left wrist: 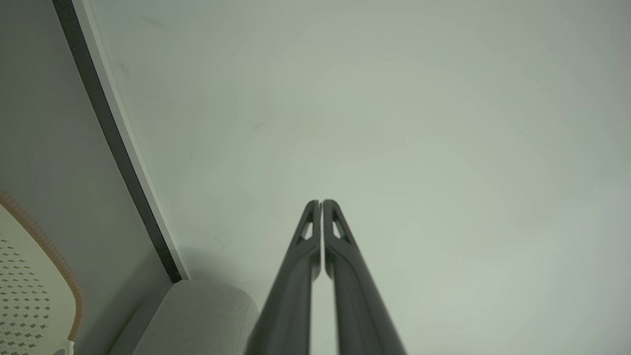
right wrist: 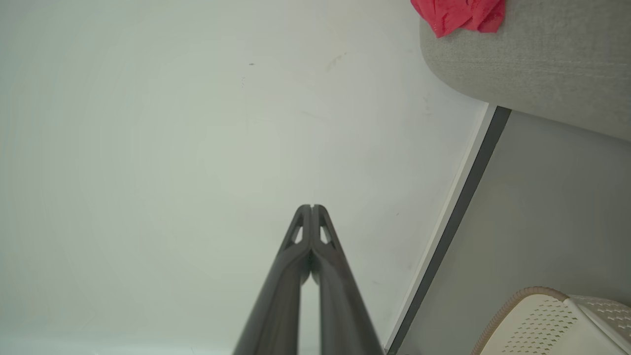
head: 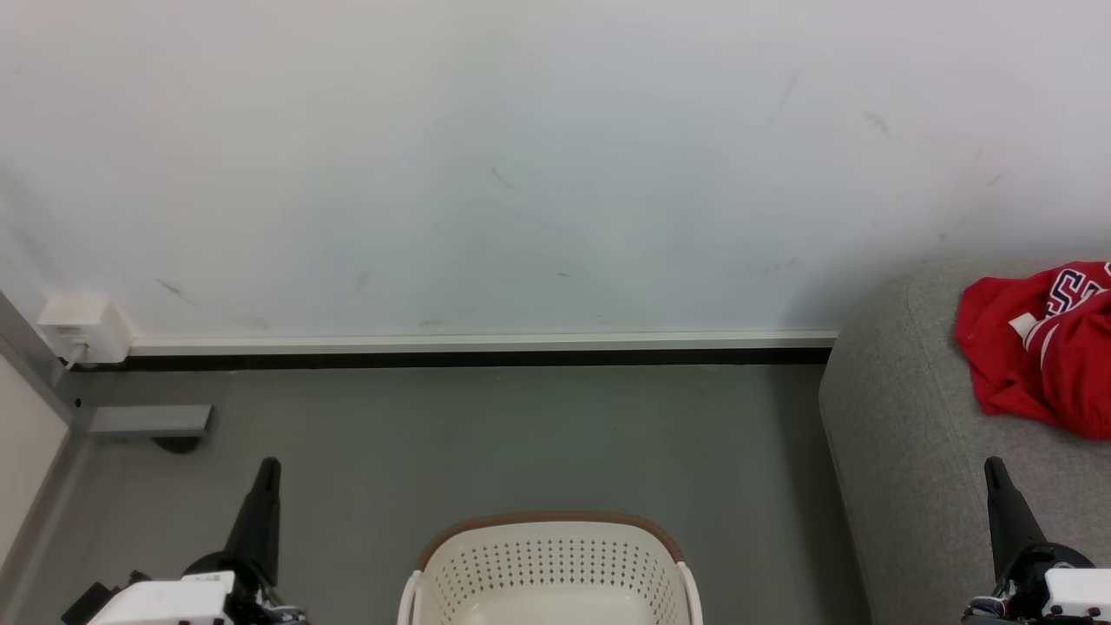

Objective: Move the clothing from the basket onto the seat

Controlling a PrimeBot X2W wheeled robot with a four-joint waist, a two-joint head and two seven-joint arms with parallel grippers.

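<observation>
Red clothing (head: pixel 1041 347) with white trim and lettering lies bunched on the grey sofa seat (head: pixel 911 417) at the right; its red edge (right wrist: pixel 458 15) shows on the seat (right wrist: pixel 532 69) in the right wrist view. The cream basket (head: pixel 551 569) with a brown rim stands on the floor at bottom centre, and the part of its inside that shows holds nothing. My left gripper (head: pixel 267 469) is at the lower left, shut with nothing in it (left wrist: pixel 321 203). At the lower right, in front of the seat, my right gripper (head: pixel 992 469) is shut and holds nothing (right wrist: pixel 311 207).
A pale wall with a white and black baseboard (head: pixel 477 347) runs behind the grey floor. A white wall box (head: pixel 82 330) and a grey metal bracket (head: pixel 147 421) sit at the left. The basket's rim (left wrist: pixel 59 266) and the seat's end (left wrist: pixel 197 315) show in the left wrist view.
</observation>
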